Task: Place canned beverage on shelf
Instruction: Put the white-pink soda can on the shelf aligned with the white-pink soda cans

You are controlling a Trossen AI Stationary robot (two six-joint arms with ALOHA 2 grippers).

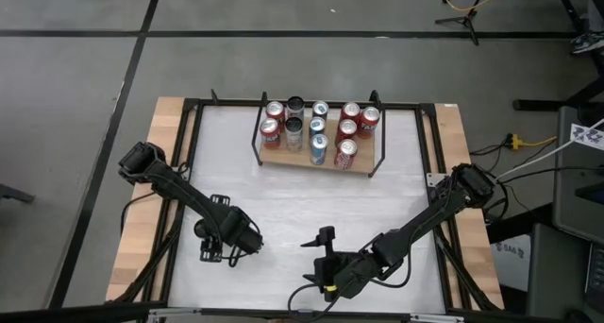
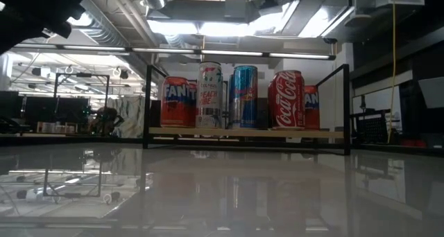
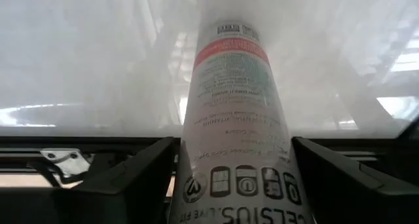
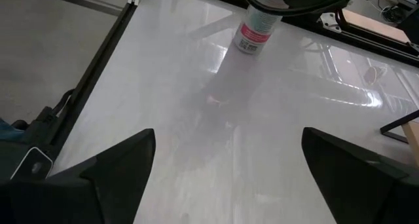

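Two hands are working over the white bench point(image 1: 283, 210); the left hand point(image 3: 232, 185) is sitting part open around a white Celsius can point(image 3: 232, 112); the right hand point(image 4: 226, 165) is hanging wide open, empty; the shelf point(image 1: 316, 161) is sitting at the bench's far edge, loaded with cans.

The left arm reaches in from the table's left edge, bent at the elbow, and its left gripper point(image 1: 215, 250) sits low over the near-left part of the table. Its two dark fingers point(image 3: 131, 181) stand apart — one on each side of a white can point(image 3: 234, 119) between them (no gap can be made out). The right arm comes in from the right edge and stretches toward the near middle. The right gripper point(image 1: 324, 252) has its fingers point(image 4: 114, 165) spread wide — nothing is between them.
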